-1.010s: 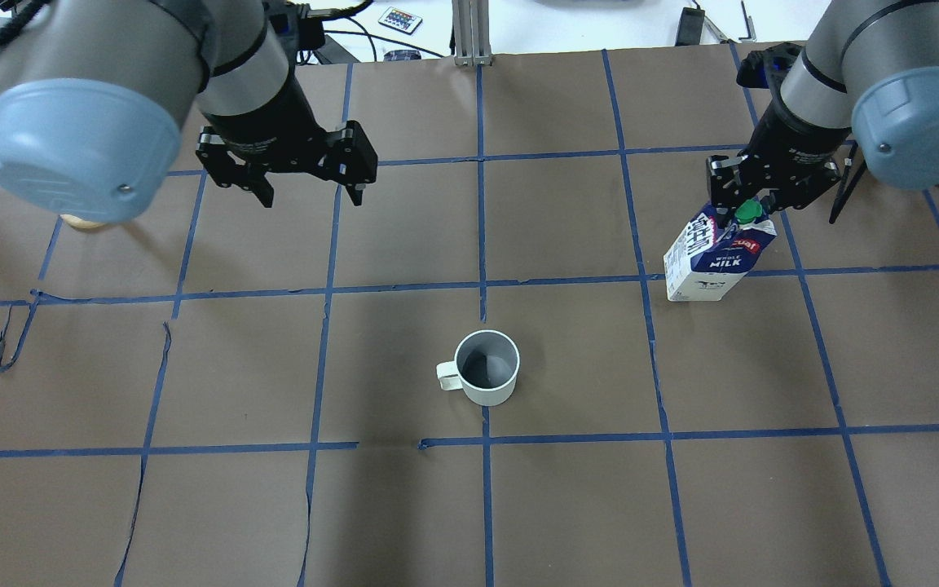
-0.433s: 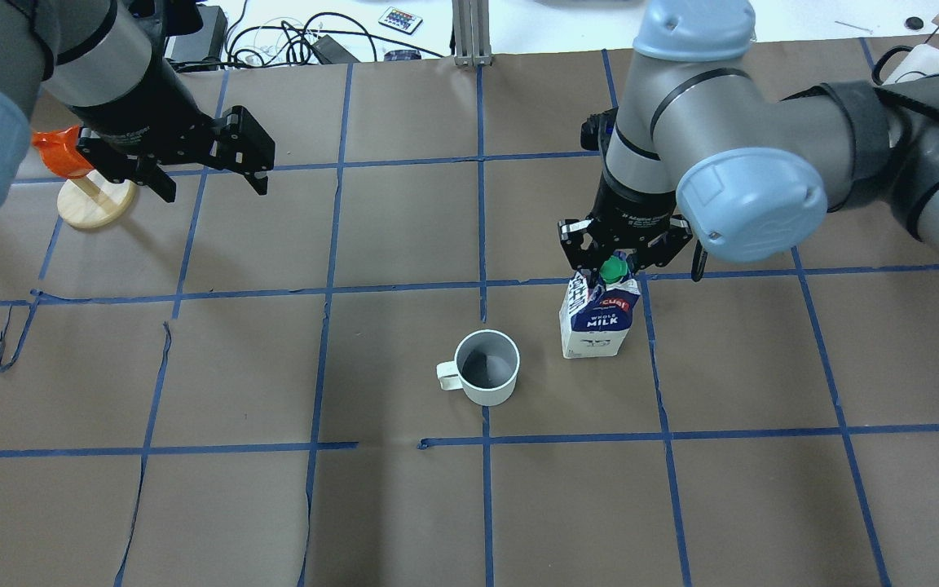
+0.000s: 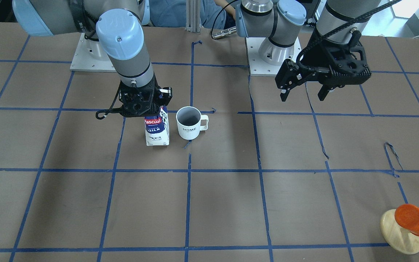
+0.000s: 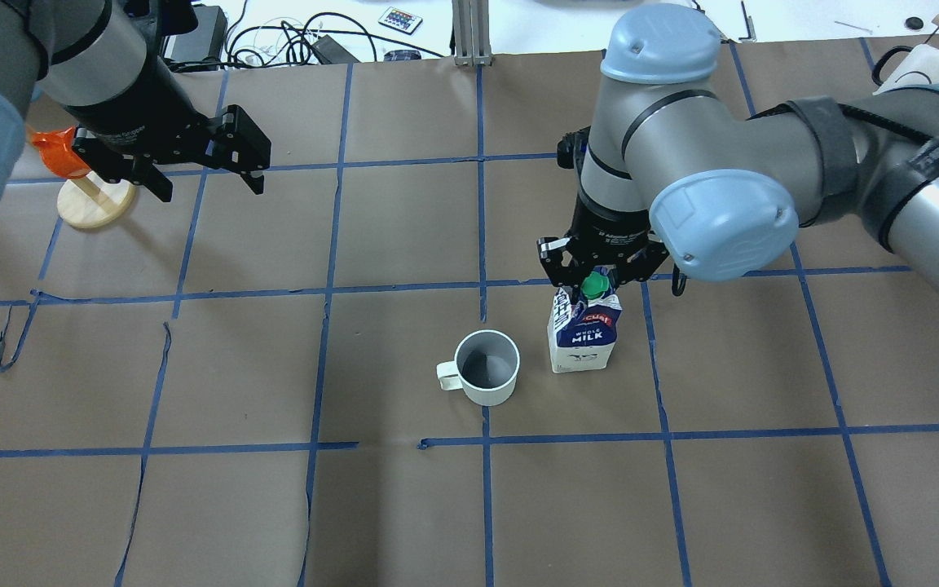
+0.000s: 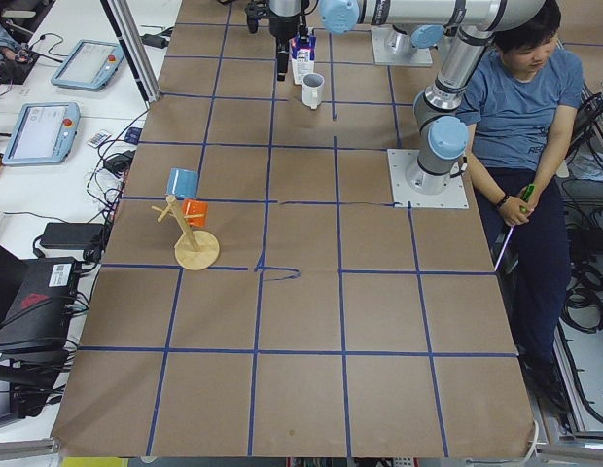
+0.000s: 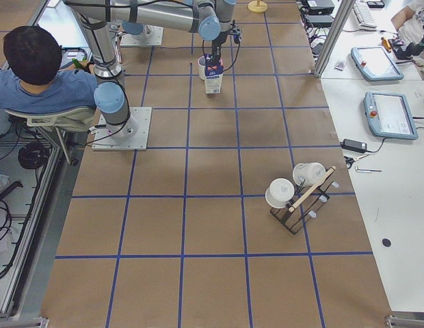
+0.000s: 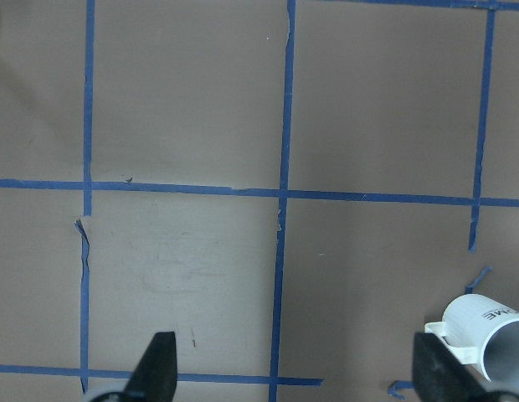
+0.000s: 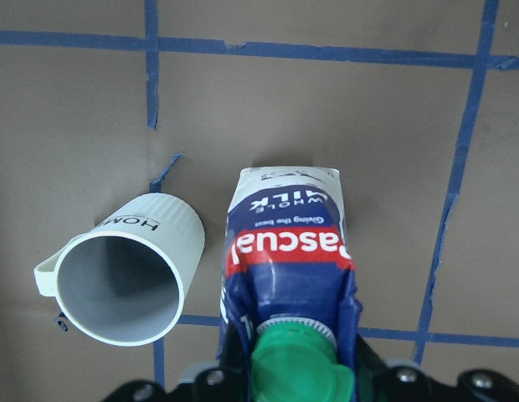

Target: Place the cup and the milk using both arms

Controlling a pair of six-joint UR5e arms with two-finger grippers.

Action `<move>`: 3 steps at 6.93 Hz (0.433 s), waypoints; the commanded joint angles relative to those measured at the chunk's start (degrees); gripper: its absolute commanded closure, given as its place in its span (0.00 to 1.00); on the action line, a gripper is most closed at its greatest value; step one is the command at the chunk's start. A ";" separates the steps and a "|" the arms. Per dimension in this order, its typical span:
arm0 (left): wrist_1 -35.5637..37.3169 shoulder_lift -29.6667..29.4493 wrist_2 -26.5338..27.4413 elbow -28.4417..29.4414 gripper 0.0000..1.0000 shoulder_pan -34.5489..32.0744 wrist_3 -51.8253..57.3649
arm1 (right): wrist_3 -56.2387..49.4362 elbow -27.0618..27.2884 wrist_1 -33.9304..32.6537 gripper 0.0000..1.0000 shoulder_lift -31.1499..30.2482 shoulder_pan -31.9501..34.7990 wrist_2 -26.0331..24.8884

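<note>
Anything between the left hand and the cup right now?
Nothing visible. Only bare taped paper lies between the open left hand and the cup. The milk stands on the cup's far side, gripped by the right hand, near it but apart.

"HOME" on cup [image 3: 188, 125], red "Pascual" band and "WHOLE MILK" on milk [image 3: 156, 131]
</note>
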 commanded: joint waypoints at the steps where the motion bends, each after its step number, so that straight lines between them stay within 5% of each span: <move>1: 0.30 -0.51 -0.17 0.30 0.00 0.27 -0.03 | 2.37 -0.01 -0.24 0.76 0.13 0.38 2.98; 3: -0.14 -0.16 0.10 0.57 0.00 0.09 -0.64 | 2.21 0.43 -0.33 0.68 0.22 0.38 2.98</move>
